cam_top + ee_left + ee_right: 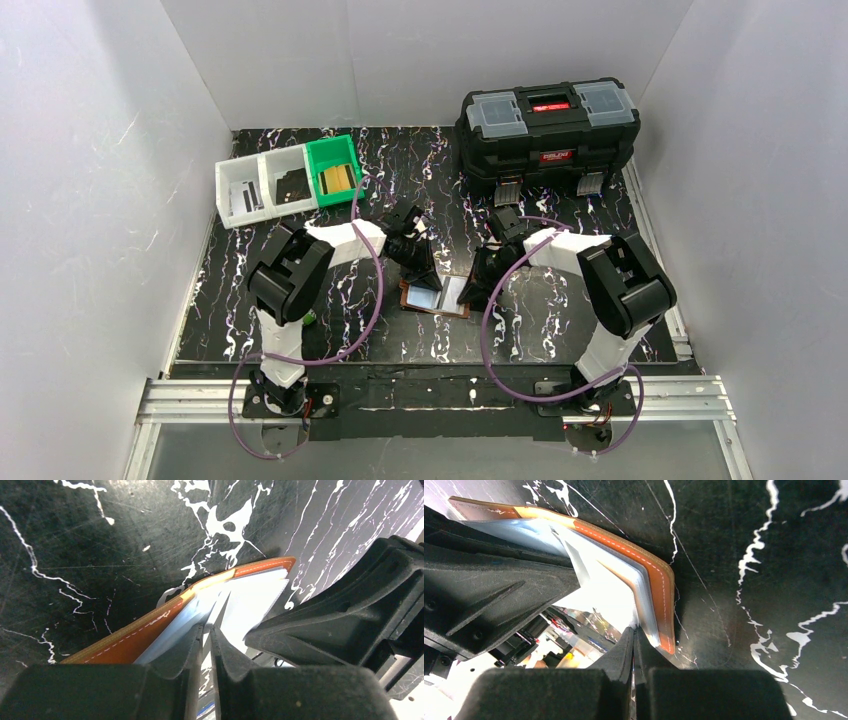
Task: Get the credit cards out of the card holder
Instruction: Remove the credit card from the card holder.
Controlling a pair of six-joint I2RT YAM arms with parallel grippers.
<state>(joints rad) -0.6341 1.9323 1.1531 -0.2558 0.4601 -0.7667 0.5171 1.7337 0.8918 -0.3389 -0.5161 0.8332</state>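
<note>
Black marbled table [430, 342] | card holder [436, 296] open, brown leather, pale pockets | right jaws clenched | left jaws unclear

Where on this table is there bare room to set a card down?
Bare table between the bins and the toolbox at the far edge, and the near strip in front of the card holder. Crowded around it, where the left tool and right tool are.
</note>
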